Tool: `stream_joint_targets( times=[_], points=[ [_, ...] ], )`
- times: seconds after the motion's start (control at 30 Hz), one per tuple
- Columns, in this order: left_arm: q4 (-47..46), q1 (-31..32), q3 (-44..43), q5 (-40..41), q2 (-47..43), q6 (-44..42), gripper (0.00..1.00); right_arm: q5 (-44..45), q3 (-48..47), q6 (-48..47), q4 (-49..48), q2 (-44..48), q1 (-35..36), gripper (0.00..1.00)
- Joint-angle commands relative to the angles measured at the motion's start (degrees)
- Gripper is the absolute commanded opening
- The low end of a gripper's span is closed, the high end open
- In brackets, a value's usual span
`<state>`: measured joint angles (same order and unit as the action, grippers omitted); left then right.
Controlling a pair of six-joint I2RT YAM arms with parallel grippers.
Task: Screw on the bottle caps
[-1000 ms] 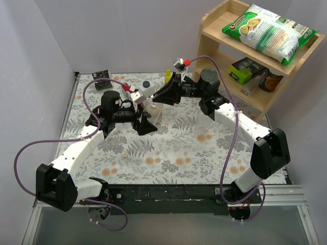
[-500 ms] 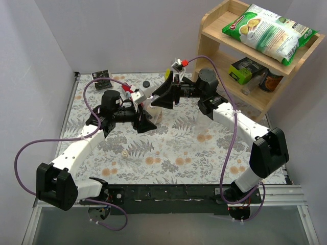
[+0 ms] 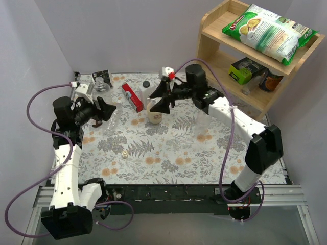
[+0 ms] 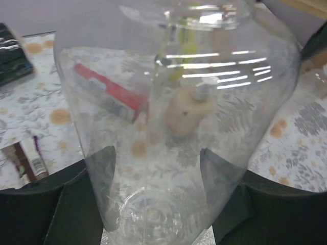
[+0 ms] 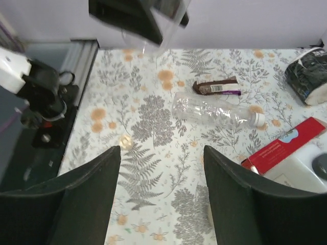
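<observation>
Bottle [image 4: 173, 102], clear plastic, is clamped between the fingers of the left gripper [image 4: 157, 153] above the counter [image 5: 153, 219], near its left edge. A second ago both arms meet over the counter's middle. Now the left arm is drawn back to the left with the bottle. The right gripper [image 5: 162, 153], shut a second ago, has its fingers apart on nothing and sits just beside the pump bottle [image 3: 155, 116]. The change reads as a hand-over: the bottle is now braced by one arm, which frees the other to fetch a cap. Whether the held bottle's neck is capped cannot be told. A pale cap [image 5: 125, 142] lies loose towards the counter's near edge. A second bottle [image 5: 212, 109] lies on its side towards the far left corner, apparently already capped.
</observation>
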<state>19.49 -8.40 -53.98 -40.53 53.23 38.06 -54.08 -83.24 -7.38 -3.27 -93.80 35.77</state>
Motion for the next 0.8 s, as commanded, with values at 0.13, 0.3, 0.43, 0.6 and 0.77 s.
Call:
stream_joint_targets(
  times=[0.13, 0.3, 0.43, 0.6, 0.77],
  points=[
    [4.95, -7.41, 1.50, 5.46, -8.66, 2.72, 0.00, 12.86, -7.73, -39.29, 26.66, -14.20, 16.15, 0.68],
    [6.35, -9.35, 3.00, 4.85, -11.66, 3.16, 0.00, 15.66, -4.74, -36.57, 17.96, -18.78, 20.65, 0.72],
    [8.37, -9.61, 2.91, 3.18, -12.71, 3.33, 0.00, 17.69, -3.24, -31.14, 9.61, -22.03, 23.46, 0.76],
    [11.62, -9.18, 2.12, 2.65, -13.51, 2.19, 0.00, 17.53, -6.84, -25.24, 5.82, -27.22, 24.00, 0.76],
    [12.42, -7.33, 1.42, 2.91, -12.98, 1.22, 0.00, 13.84, -7.20, -25.14, 5.55, -30.47, 25.22, 0.76]
  ],
)
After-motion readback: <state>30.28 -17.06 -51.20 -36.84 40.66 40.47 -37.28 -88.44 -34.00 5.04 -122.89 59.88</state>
